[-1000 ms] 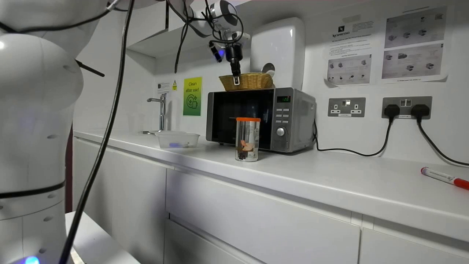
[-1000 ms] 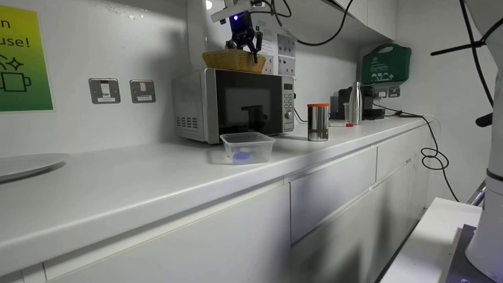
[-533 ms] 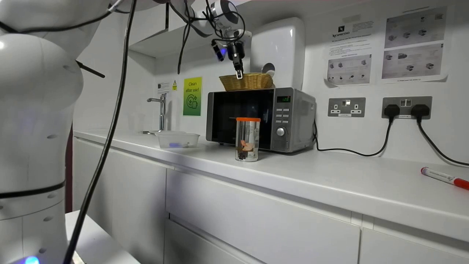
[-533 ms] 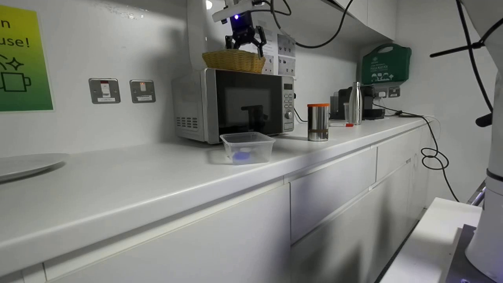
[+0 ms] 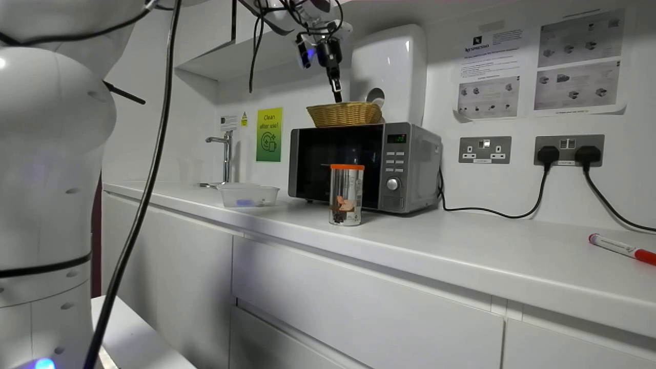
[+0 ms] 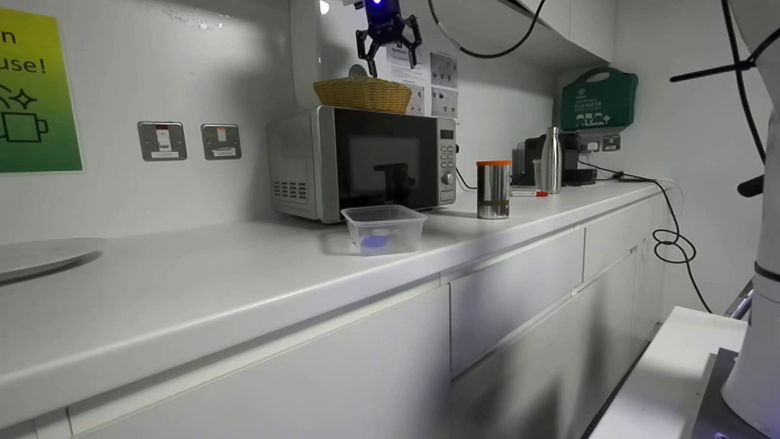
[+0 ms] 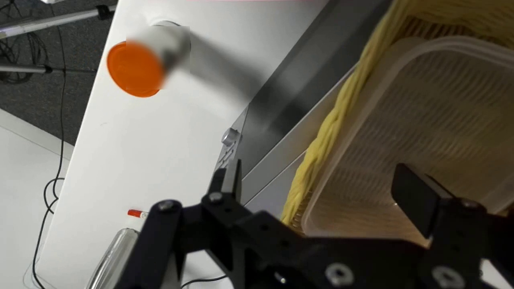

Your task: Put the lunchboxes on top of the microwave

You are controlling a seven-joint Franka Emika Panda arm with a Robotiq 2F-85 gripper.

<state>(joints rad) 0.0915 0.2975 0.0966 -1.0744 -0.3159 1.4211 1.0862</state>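
Spread wide, the pincer (image 6: 394, 70) hangs above the microwave (image 6: 365, 163); from where I stand I can't tell whether a fingertip touches the woven basket (image 6: 362, 96) below. That tan basket sits on top of the microwave, and the wrist view shows a translucent box (image 7: 421, 128) lying inside it, with the basket's yellow rim between the two fingers (image 7: 415, 196).

A clear plastic container (image 6: 385, 231) stands on the white surface (image 6: 183, 268), near the microwave's front corner at the end away from its control panel (image 5: 394, 164); a blue patch shows through its side. Near the door, towards the panel end, a silvery jar (image 5: 346, 197) with an orange lid stands upright, and the print down its side is too small for me. Green digits glow on the panel, too blurred to make out.

Past the container's end of the microwave, a green-and-yellow poster (image 5: 269, 134) says "Clean after use!" Past the panel end, a sheet (image 5: 489, 72) on the wall (image 5: 492, 184) is headed NESPRESSO, its finer lines lost to me, and beside it another sheet (image 5: 580, 64) carries rows of small pictures. Also beyond that end, a red-and-white marker (image 5: 622, 247) lies on the surface, a steel bottle (image 6: 552, 161) stands upright, and a green case (image 6: 599, 99) on the wall reads "First Aid Kit".
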